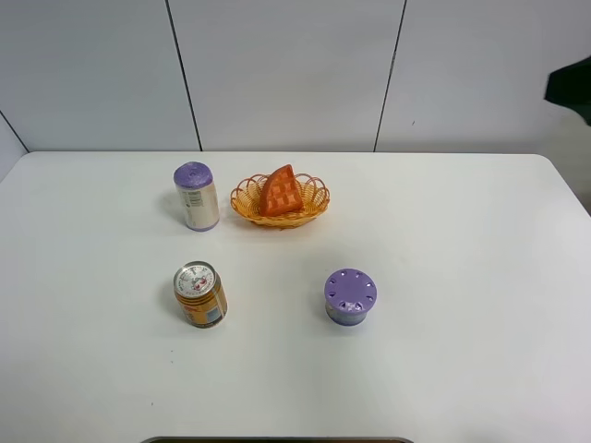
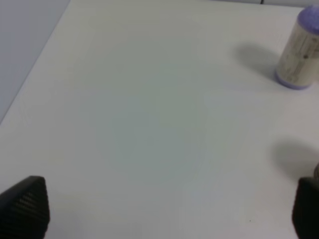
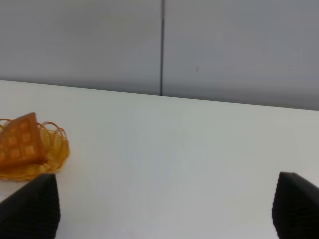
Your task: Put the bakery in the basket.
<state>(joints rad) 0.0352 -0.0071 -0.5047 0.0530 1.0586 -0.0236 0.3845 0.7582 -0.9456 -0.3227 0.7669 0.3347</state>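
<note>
The orange-brown waffle slice (image 1: 280, 192) lies tilted inside the orange-yellow woven basket (image 1: 312, 205) at the back middle of the white table. The right wrist view shows the slice (image 3: 21, 141) in the basket (image 3: 56, 149) too. Only part of my right gripper shows in the high view, at the upper right edge. My left gripper (image 2: 169, 209) is open and empty over bare table at the left. My right gripper (image 3: 164, 206) is open and empty, well apart from the basket, on its right.
A purple-capped cream can (image 1: 196, 196) stands left of the basket and shows in the left wrist view (image 2: 299, 50). An orange can (image 1: 200, 294) stands front left. A short purple-lidded tin (image 1: 350, 296) stands front middle. The table's far edge meets a grey wall.
</note>
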